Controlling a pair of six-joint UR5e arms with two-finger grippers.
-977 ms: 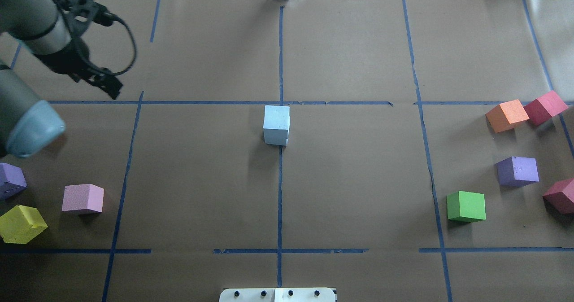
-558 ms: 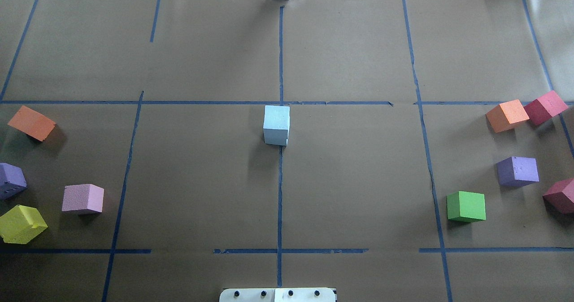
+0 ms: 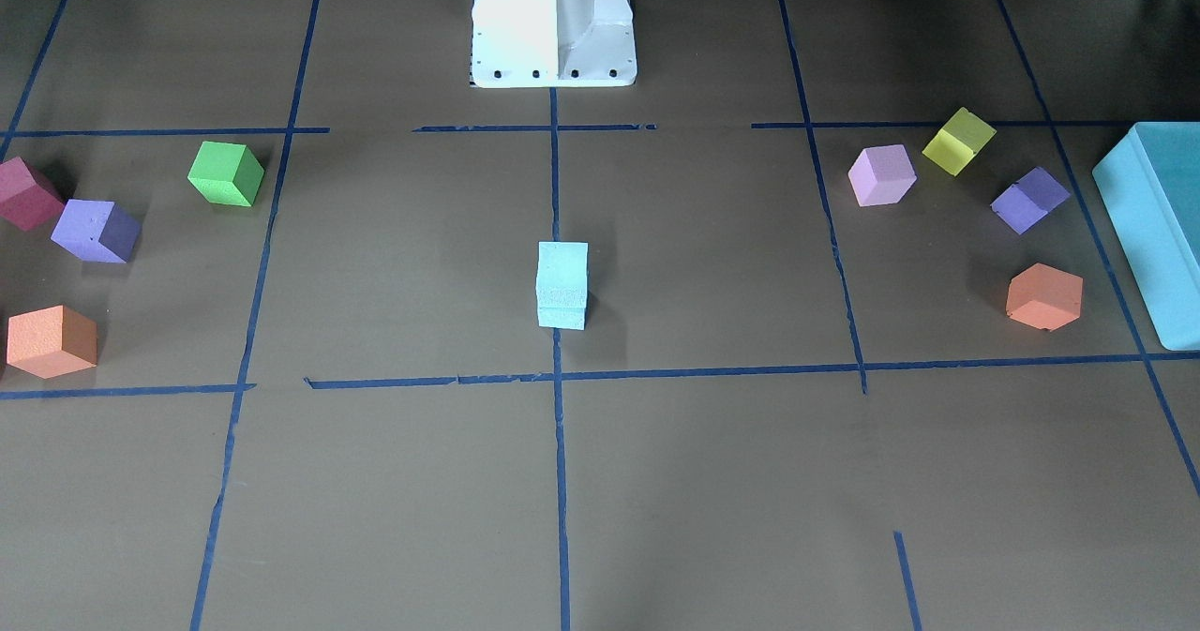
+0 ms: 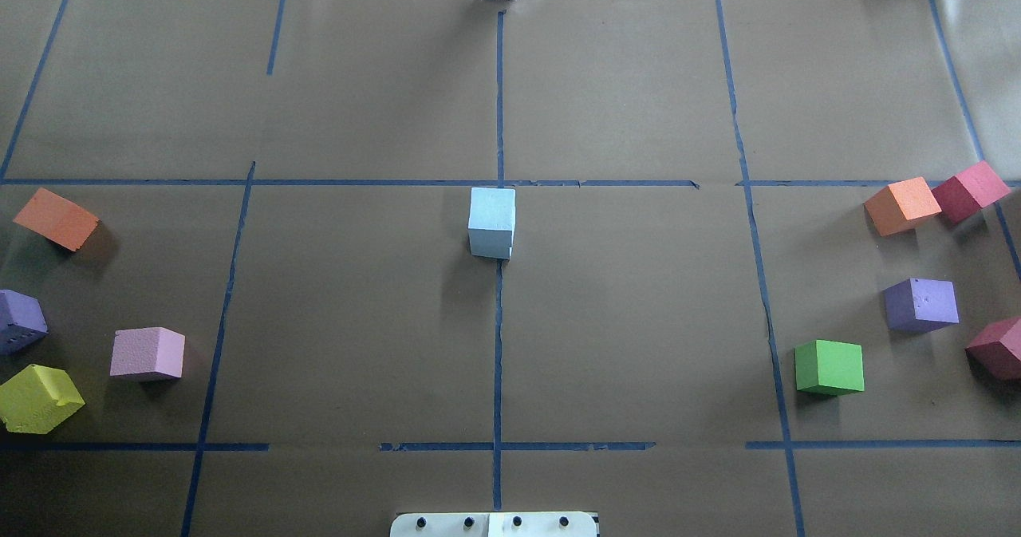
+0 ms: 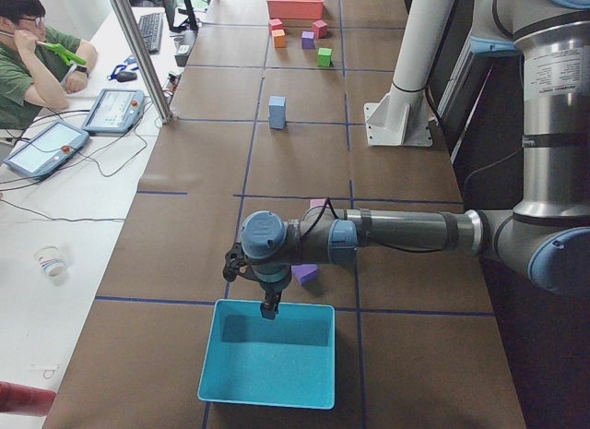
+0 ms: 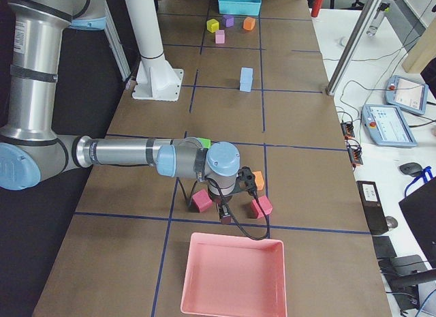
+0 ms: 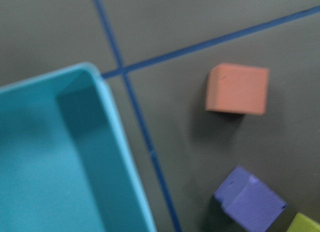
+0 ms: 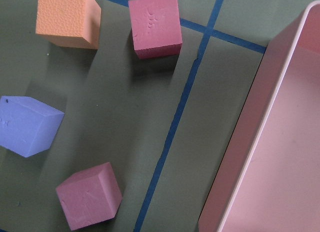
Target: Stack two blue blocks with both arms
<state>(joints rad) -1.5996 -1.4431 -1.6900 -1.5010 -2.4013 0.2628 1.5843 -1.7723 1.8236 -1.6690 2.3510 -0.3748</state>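
Note:
The two pale blue blocks (image 3: 562, 284) stand stacked one on the other at the table's centre, on the middle tape line; they also show in the overhead view (image 4: 492, 222). No gripper touches them. My left gripper (image 5: 268, 311) hangs over the near rim of the teal box (image 5: 214, 355), far from the stack. My right gripper (image 6: 225, 217) hangs over the red cubes near the pink tray (image 6: 231, 239). Both show only in the side views, so I cannot tell if they are open or shut. Neither wrist view shows fingers.
On my left lie an orange cube (image 4: 56, 218), a purple cube (image 4: 20, 320), a pink cube (image 4: 147, 353) and a yellow cube (image 4: 38, 397). On my right lie orange (image 4: 901, 205), red (image 4: 969, 190), purple (image 4: 920, 304) and green (image 4: 829, 367) cubes.
My left arm has left the overhead view to the left, uncovering the orange cube. The blue stack has not moved.

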